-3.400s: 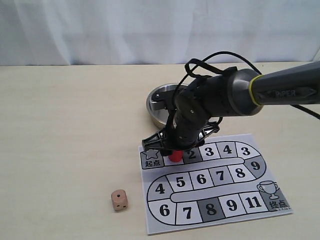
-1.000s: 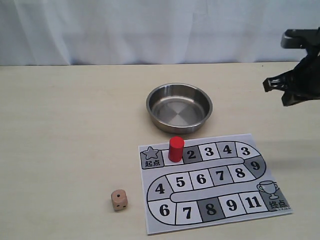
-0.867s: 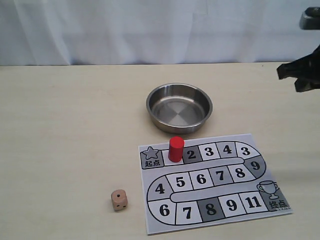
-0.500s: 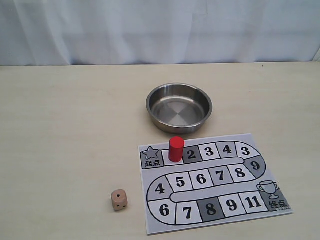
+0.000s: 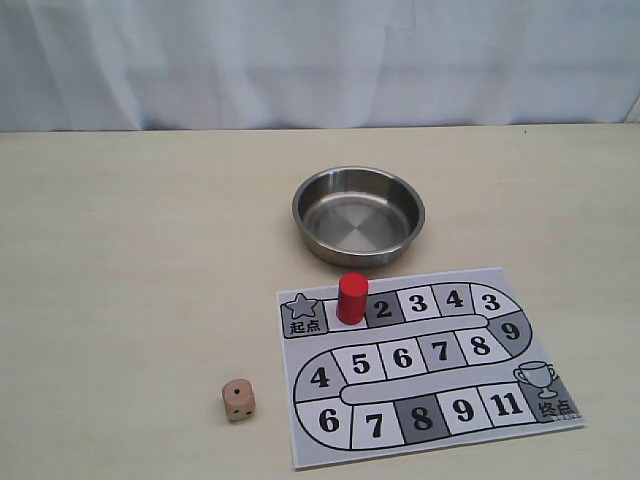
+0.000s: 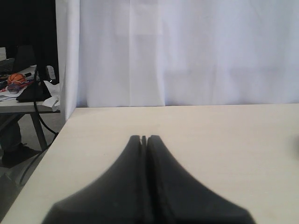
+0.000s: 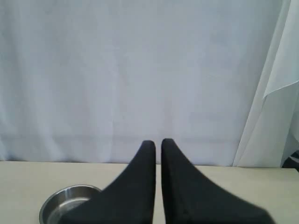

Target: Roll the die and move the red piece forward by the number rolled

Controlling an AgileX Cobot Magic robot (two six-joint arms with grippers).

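The red piece (image 5: pixel 351 297) stands upright on the paper game board (image 5: pixel 403 356), on the square between the star square and the grey "2". The die (image 5: pixel 238 399) rests on the table to the left of the board's lower corner. No arm shows in the exterior view. My left gripper (image 6: pixel 144 138) is shut and empty, hovering over bare table. My right gripper (image 7: pixel 158 142) has only a thin slit between its fingers, which hold nothing. Neither wrist view shows the die or the red piece.
A steel bowl (image 5: pixel 300 205) sits empty just beyond the board, and its rim (image 7: pixel 65 203) shows in the right wrist view. A white curtain backs the table. The table's edge (image 6: pixel 44 154) lies off to one side in the left wrist view.
The right arm let go of the red piece on the board, then pulled away to the right and out of the exterior view. The piece and the die have stayed put.
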